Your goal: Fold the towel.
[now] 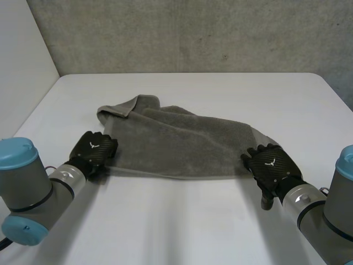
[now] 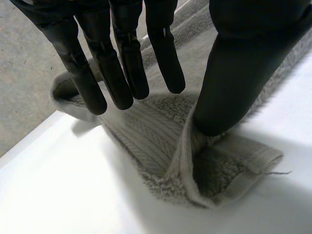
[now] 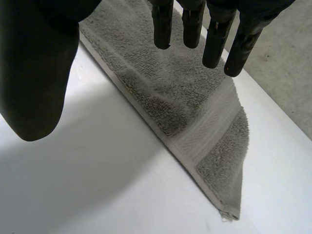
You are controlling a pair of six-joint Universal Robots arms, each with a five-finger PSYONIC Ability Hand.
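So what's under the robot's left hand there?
Under the left hand lies a corner of the towel, rumpled into a ridge against the thumb. White table shows beside it. What lies beneath the towel is covered.

Hand: black right hand reaching in over the towel's end.
Fingers: fingers straight and side by side, tips above the terry pile; whether they touch it cannot be told.
Thumb: broad and dark, held well apart from the fingers, over bare table beside the towel's long edge.
Towel: grey towel lying flat, running away from the hand to a loose corner.
Band: flat woven band crossing the towel near that end.
Table: white table.
Beyond the table edge: rough grey surface.
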